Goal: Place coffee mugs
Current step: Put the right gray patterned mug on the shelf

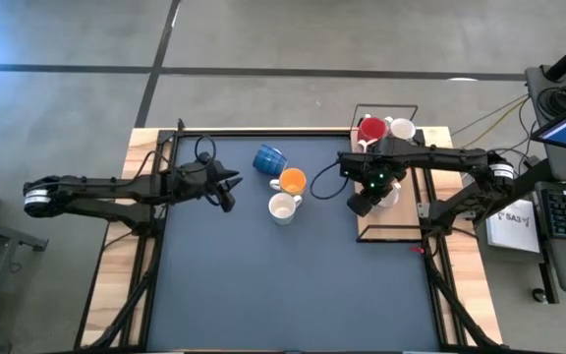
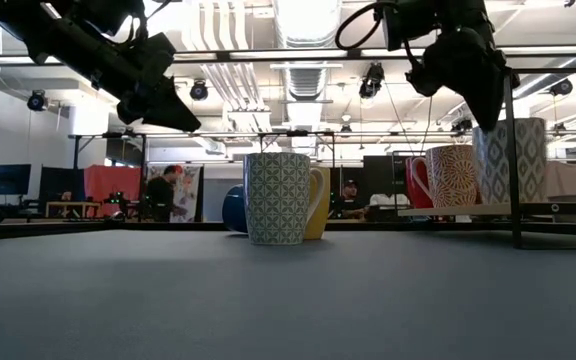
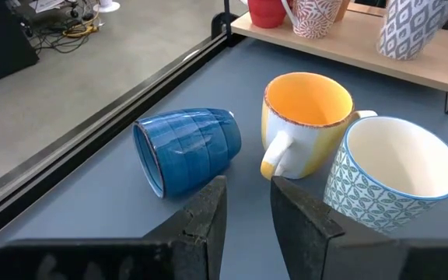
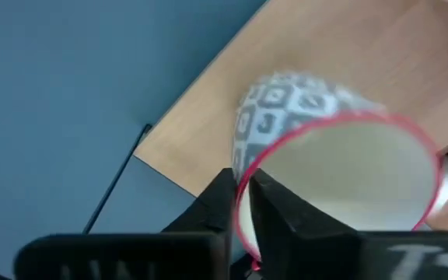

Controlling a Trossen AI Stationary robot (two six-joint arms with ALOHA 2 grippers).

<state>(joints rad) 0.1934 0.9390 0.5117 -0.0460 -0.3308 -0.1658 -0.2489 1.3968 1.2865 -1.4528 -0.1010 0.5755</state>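
R gripper (image 4: 243, 206) pinched shut on rim of grey-patterned mug (image 4: 325, 155), over wooden shelf (image 1: 376, 228) at table's right. Step: adjusting a mug's place on the shelf. Next: shift mug farther in on the shelf, then let go. L gripper (image 3: 247, 206) idle, part open, empty, near blue mug (image 3: 185, 148).

No text or labels legible except roughly 'SA3' on the white sign by the keyboard

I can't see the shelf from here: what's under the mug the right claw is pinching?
The patterned mug, gripped at its rim by the right claw, sits over the wooden shelf. Its base is hidden, so contact with the wood can't be confirmed.
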